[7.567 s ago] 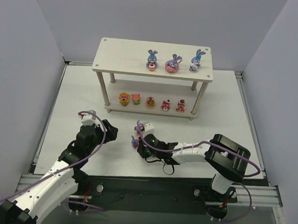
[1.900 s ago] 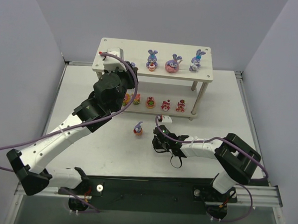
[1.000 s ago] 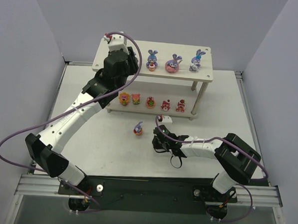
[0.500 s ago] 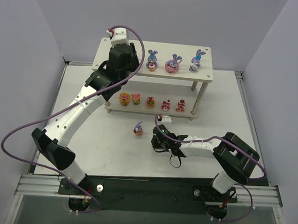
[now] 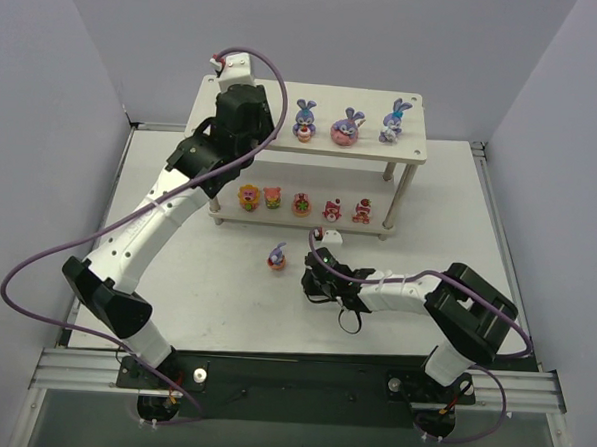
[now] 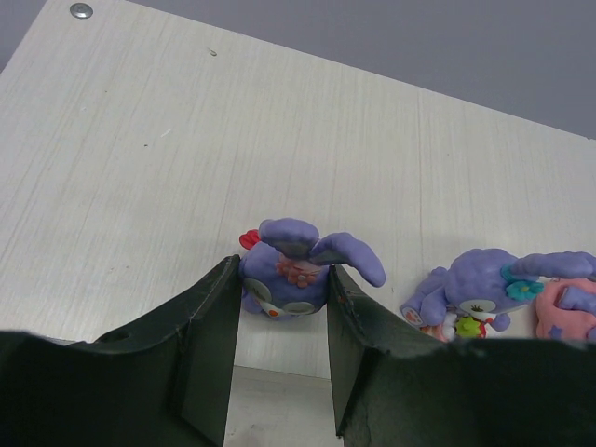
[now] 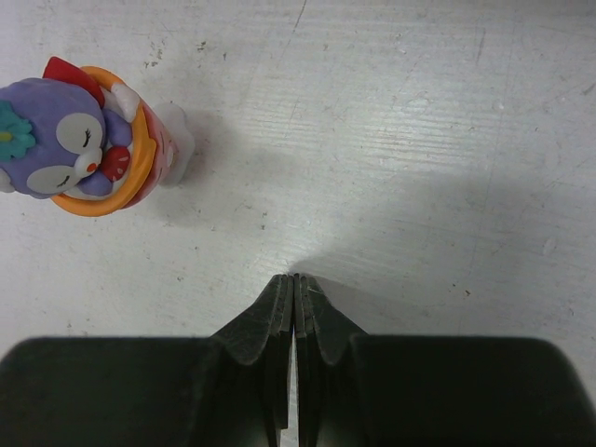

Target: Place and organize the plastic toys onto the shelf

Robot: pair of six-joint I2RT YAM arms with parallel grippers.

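My left gripper is shut on a purple long-eared bunny, low over the shelf's top board; I cannot tell if the toy touches the wood. In the top view the left gripper sits at the top tier's left part and hides that bunny. Three bunnies stand on the top tier to its right. Several red, pink and orange toys line the lower tier. One bunny in an orange ring stands on the table. My right gripper is shut and empty, to its right.
The shelf stands at the back of the white table, on round legs. Grey walls close in both sides and the back. The nearest shelved bunny is close to my left gripper's right finger.
My left gripper has risen from low over the table to the top tier's left part. The right arm has shifted a little; the bunny on the table has not moved.
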